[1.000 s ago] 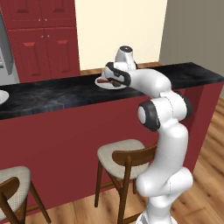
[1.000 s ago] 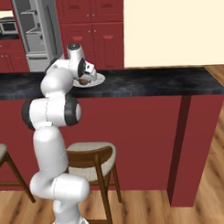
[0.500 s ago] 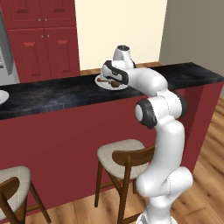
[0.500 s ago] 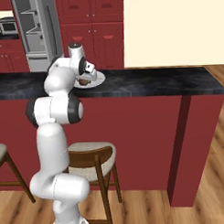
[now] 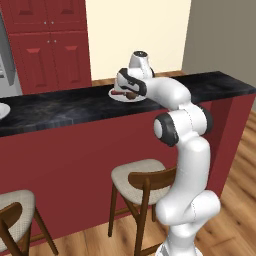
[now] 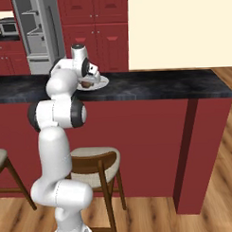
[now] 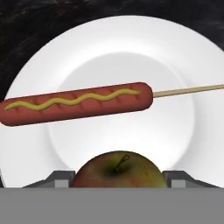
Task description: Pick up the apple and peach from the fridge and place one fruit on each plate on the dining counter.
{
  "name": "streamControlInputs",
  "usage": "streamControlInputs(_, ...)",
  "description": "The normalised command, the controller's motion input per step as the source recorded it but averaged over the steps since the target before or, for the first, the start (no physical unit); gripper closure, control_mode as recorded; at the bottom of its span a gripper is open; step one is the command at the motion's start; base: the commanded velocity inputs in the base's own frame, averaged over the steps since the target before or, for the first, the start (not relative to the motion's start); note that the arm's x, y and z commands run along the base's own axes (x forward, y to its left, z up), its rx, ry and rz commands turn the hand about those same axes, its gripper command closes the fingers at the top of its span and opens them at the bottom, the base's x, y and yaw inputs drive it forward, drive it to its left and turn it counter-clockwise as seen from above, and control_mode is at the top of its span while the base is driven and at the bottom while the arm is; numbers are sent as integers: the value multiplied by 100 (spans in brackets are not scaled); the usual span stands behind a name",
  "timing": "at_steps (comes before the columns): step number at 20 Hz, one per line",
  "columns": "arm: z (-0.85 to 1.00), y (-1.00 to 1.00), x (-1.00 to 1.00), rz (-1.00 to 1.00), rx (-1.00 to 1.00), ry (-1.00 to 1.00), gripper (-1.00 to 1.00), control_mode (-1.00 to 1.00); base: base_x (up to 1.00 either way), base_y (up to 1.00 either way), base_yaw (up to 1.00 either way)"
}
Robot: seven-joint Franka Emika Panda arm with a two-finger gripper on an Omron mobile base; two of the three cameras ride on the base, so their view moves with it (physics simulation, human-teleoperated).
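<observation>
On your far left in the left base view, the rim of a second white plate [image 5: 2,110] sits at the frame edge on the dining counter [image 5: 60,107], well apart from where the arm is working. Below the counter stand two wooden stools with pale cushions [image 5: 142,175].

Moving right along the black marbled top, you reach the plate [image 5: 120,95] under the hand. The gripper [image 5: 127,91] hangs low over it, with the wrist bent down from the white arm. In the right base view the same plate [image 6: 101,83] lies just right of the arm's upper links, and the light-grey fridge [image 6: 39,35] stands behind the counter at the upper left, among dark red cabinets [image 6: 110,37].

In the hand view, you look straight down onto the plate [image 7: 192,127]. A sausage on a stick [image 7: 78,103], with a wavy line of mustard along it, lies across the plate from left to right, its wooden skewer pointing right past the rim. Nearer the hand, an apple [image 7: 118,170], reddish-green with its stem up, sits between the two finger tips [image 7: 59,179]. The jaws stand partly closed, one on each side of the apple; whether it is held just above the plate or rests on it, you cannot tell.
</observation>
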Motion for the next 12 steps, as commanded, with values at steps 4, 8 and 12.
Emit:
streamControlInputs(4,0,0,0,0,0,0,-100,-100,0,0,0)
streamControlInputs(8,11,0,0,0,0,0,-100,-100,0,0,0)
streamControlInputs(12,33,-6,0,0,0,0,-100,-100,0,0,0)
